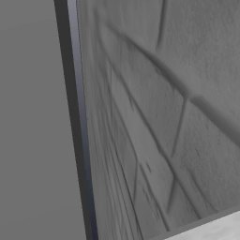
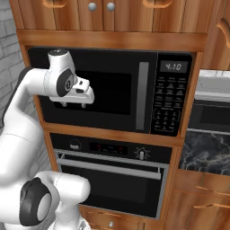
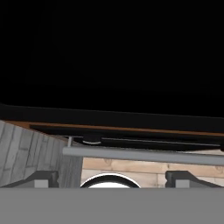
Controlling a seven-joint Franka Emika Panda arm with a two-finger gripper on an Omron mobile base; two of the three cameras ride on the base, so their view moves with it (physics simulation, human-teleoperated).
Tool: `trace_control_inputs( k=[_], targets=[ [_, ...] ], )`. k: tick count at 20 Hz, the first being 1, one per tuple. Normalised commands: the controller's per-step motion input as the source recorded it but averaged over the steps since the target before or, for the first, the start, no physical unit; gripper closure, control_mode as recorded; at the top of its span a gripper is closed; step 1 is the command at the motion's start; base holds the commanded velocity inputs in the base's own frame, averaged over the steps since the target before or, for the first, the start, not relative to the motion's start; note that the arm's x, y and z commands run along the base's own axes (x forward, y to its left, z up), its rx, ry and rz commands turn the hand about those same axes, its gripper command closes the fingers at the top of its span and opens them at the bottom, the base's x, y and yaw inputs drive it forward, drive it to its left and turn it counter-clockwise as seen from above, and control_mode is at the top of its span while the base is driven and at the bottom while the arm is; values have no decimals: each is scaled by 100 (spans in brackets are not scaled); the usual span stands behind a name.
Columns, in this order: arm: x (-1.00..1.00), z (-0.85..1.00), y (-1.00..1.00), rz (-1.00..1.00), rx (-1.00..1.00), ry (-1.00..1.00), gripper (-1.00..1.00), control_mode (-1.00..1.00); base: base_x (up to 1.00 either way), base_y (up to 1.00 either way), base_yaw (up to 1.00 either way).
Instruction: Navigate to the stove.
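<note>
Jaws apart and empty, the gripper (image 2: 72, 104) hangs close before the microwave (image 2: 114, 92), above the oven (image 2: 112, 173), grey wall (image 2: 11, 63) at left.

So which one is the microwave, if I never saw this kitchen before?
Look at the tall wooden cabinet wall facing the robot. The microwave is the upper black box set into it, just above the built-in oven. Unlike the oven, it has a number keypad and a small clock reading 4:10 on its right side.
</note>
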Motion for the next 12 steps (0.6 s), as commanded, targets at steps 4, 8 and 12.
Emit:
trace_control_inputs(
  k=[4,8,12],
  targets=[
    [0,-6,0,0,0,0,-100,-100,0,0,0],
    [0,-5,0,0,0,0,-100,-100,0,0,0],
    [0,-1,0,0,0,0,-100,-100,0,0,0]
  ],
)
